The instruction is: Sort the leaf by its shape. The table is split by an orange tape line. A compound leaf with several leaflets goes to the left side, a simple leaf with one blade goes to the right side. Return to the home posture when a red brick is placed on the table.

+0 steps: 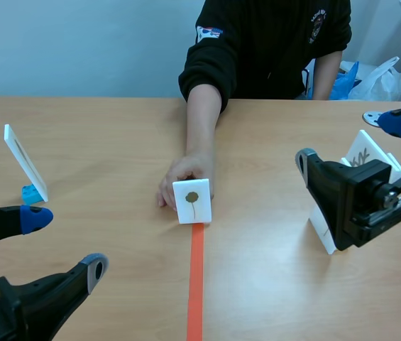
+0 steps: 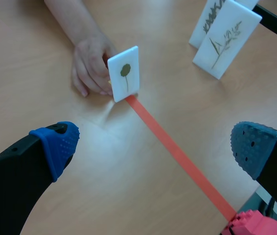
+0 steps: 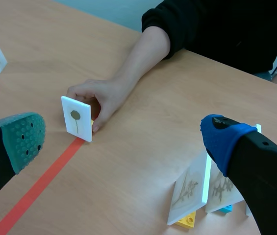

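- The leaf card (image 1: 191, 201) stands upright at the far end of the orange tape line (image 1: 196, 284), with a person's hand (image 1: 180, 179) holding it from behind. It shows one round blade on a stem, so I judge it belongs right of the tape line.
- My left fingers (image 1: 66, 243) are spread wide with nothing between them, low and left of the tape line. My right fingers (image 3: 123, 136) are also apart and empty, right of it.
- If I reach in now, I could strike the hand, because it is on the card.
- The card is thin and upright, so a glancing touch from one pad could tip it.
- Two plant cards (image 2: 226, 44) already stand right of the tape line, and a careless set-down could knock them over.
- A red-pink studded brick (image 2: 253, 225) shows at the tape line's near end. I could miss it as the home cue.
- No container sits on the counter (image 1: 101, 142). Plastic bags (image 1: 370, 74) lie beyond it, right of the tape line, contents hidden.
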You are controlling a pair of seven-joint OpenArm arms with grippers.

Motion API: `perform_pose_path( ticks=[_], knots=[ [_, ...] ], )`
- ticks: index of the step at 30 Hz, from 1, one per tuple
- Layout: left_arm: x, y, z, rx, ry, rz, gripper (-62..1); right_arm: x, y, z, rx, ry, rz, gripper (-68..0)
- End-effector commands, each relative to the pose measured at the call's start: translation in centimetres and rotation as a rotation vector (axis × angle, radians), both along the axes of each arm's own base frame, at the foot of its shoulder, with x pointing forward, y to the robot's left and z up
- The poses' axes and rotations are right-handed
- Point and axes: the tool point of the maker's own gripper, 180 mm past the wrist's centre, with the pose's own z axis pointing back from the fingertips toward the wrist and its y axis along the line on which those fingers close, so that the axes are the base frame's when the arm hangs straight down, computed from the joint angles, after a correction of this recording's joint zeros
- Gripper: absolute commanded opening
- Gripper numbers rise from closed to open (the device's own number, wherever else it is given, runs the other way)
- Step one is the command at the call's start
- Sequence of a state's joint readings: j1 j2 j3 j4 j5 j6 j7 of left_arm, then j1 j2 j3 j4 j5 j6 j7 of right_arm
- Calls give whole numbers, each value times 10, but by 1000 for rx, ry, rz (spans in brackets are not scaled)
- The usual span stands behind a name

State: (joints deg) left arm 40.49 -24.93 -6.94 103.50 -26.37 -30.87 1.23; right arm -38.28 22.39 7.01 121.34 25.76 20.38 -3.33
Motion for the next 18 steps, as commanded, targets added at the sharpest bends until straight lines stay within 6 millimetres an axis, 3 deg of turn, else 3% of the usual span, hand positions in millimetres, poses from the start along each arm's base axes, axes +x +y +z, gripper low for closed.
perform_pose_path(
  ticks=[1,12,18],
  knots=[
    [1,-3,9,-27,-24,-16,14,3,0,7,6,-28,-1,4],
    [4,-8,27,-91,-103,-35,14,3,-1,6,1,-25,-2,4],
    [17,-11,22,-23,-150,-71,14,3,-1,4,-21,-27,-2,4]
  ],
)
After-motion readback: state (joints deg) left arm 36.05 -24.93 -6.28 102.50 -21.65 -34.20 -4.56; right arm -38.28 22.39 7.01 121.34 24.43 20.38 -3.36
